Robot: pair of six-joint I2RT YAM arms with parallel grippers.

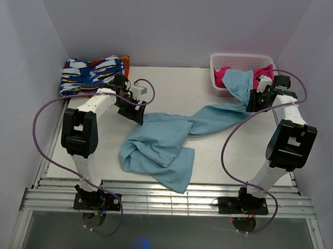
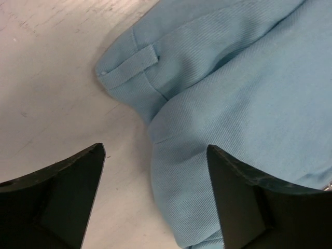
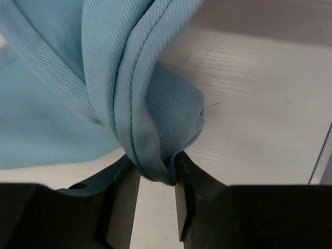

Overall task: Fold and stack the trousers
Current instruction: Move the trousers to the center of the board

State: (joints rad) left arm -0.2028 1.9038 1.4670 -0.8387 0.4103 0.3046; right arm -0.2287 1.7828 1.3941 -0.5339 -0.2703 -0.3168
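The light-blue trousers [image 1: 160, 143] lie crumpled in the middle of the table, with one leg stretched back right towards the white basket [image 1: 214, 66]. My left gripper [image 1: 135, 113] is open just above the table at the trousers' waistband corner [image 2: 136, 72]; the cloth edge lies between its fingers [image 2: 241, 194]. My right gripper [image 1: 250, 101] is shut on a bunched fold of the trouser leg [image 3: 150, 129] and holds it above the table beside the basket.
A folded blue-white-orange patterned cloth [image 1: 91, 72] lies at the back left. A bright pink garment [image 1: 223, 77] sits in the basket at the back right. White walls enclose the table; a slatted rail [image 1: 164, 198] runs along its near edge.
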